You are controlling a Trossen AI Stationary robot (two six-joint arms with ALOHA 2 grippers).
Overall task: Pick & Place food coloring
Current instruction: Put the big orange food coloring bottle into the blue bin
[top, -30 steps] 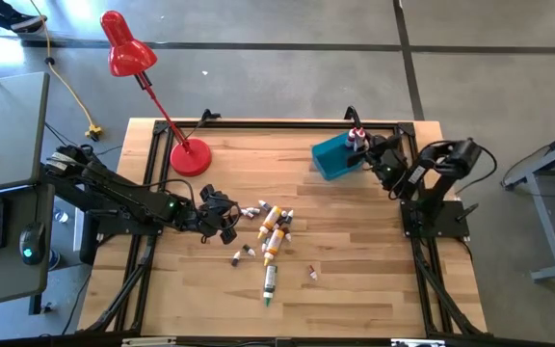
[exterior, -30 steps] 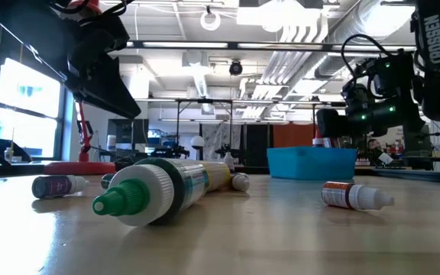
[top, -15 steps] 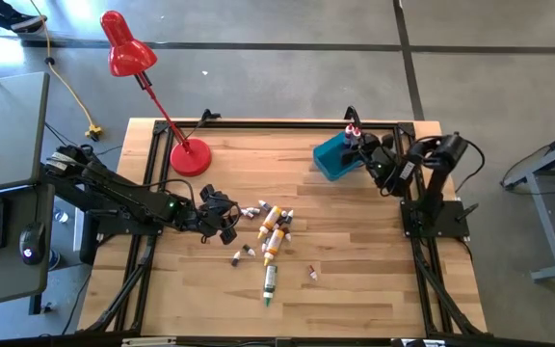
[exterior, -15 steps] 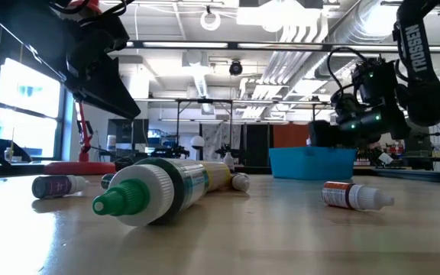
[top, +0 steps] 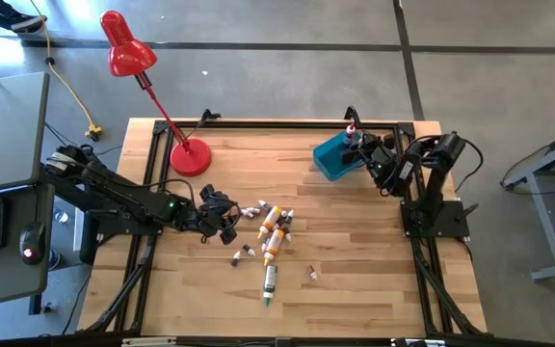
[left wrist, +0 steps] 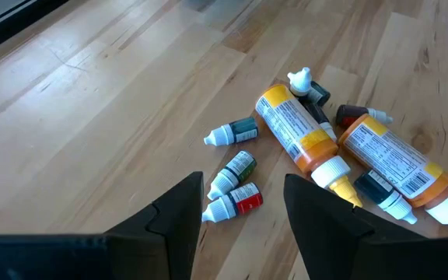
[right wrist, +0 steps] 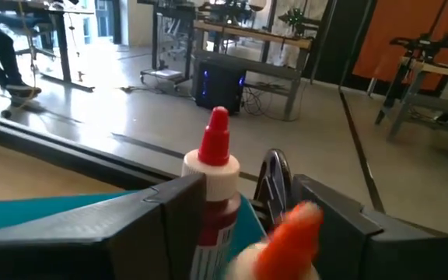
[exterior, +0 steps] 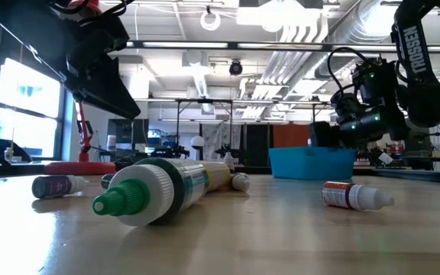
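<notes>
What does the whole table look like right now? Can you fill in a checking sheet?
Surface: wooden table, black frame round it.
Job's things: food coloring bottles scattered mid-table; a red-tipped bottle between the right pincer's fingers, over the blue bin.
Clutter: red desk lamp.
Grippers: left pincer open, hanging above small bottles; right pincer at the bin, grip unclear.
Cables: yellow cord on the floor.
Surroundings: desk with mouse, workshop room behind.

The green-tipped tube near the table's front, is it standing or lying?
Lying. The green-tipped tube rests lengthwise on the table, its green cap sideways in the low view.
</notes>
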